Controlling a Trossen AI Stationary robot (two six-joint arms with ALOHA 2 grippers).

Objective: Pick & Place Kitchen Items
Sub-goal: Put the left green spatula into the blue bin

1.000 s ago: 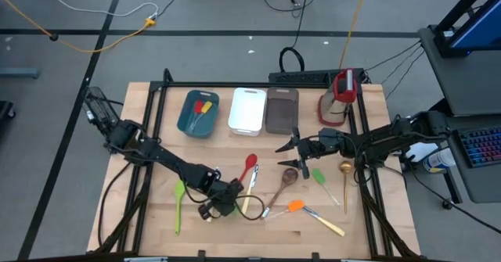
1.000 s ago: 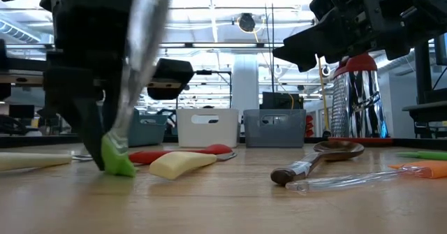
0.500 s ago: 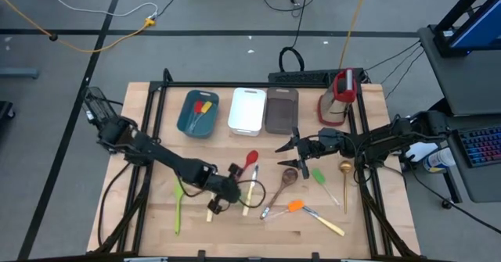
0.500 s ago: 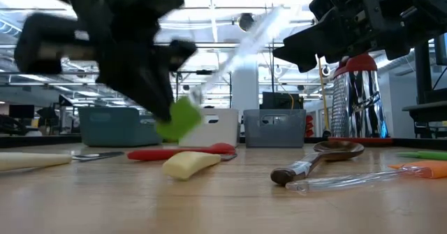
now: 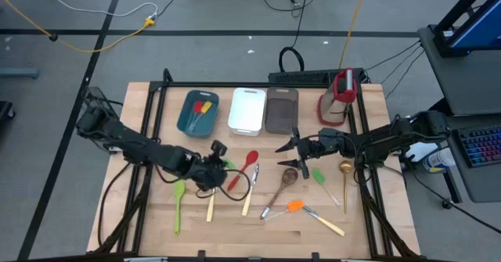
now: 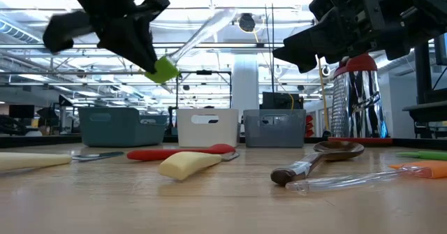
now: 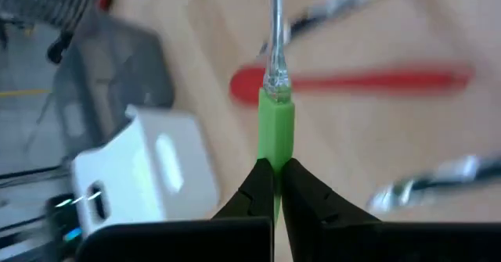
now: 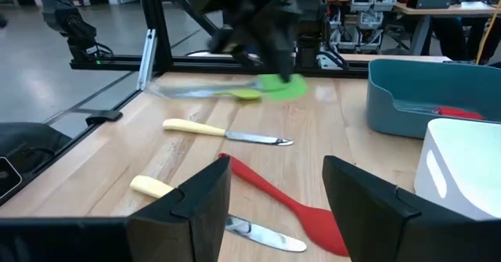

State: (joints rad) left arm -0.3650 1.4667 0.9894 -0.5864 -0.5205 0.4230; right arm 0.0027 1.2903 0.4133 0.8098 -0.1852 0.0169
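so, early on: left gripper (image 5: 213,168) pinches a green spatula (image 7: 275,133) aloft; right gripper (image 5: 291,154) gapes empty at three o'clock; most utensils left.

Wooden table (image 5: 156,223) is seen from above, set on grey floor (image 5: 70,59); three rectangular trays are lined up along the far side: teal tray (image 5: 188,122), white tray (image 5: 247,110), grey-brown tray (image 5: 281,110), side by side, white and grey-brown touching; red-and-white upright object (image 5: 337,98) is placed right of the trays, near the far right corner; black power strip (image 5: 297,77) is laid behind the trays; yellow cable (image 5: 102,39) is run across the floor; keyboard (image 5: 479,148) is seen at the right edge; in the low view, ceiling lights and desks are shown beyond the table.
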